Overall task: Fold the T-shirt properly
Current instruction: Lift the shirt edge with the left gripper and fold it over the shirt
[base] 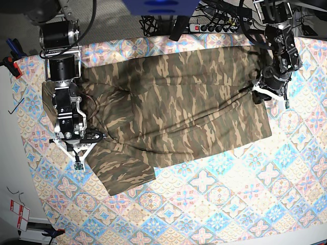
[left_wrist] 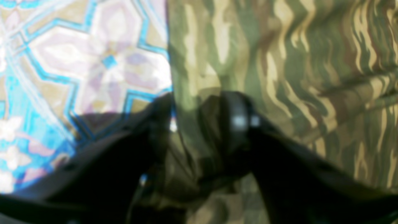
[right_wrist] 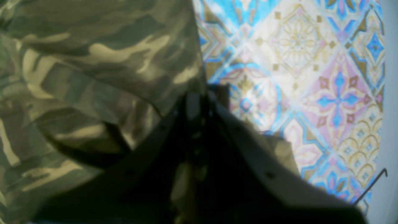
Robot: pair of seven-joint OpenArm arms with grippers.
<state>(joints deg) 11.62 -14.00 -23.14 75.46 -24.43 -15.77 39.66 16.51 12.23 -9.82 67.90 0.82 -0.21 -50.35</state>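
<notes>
Soft camouflage T-shirt (base: 173,102) in olive, brown, tan is lying spread across blue-pink-cream tile-patterned tablecloth (base: 230,204); I'm judging fold barely begun, most folding left.

Right gripper (right_wrist: 199,102): jaws pinching together on shirt edge near sleeve.

Left gripper (left_wrist: 202,124): jaws standing apart, straddling shirt's side edge; fabric bunching between, grip unclear.

I'm seeing bare cloth along near side, open room for folding.

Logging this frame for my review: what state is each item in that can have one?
T-shirt: spread across the tablecloth, wrinkled, not folded yet.
Left end effector: fingers parted, with shirt fabric bunched between them.
Right end effector: shut at the shirt's edge; whether it pinches fabric is unclear.
Tablecloth: lying flat under the shirt.
</notes>
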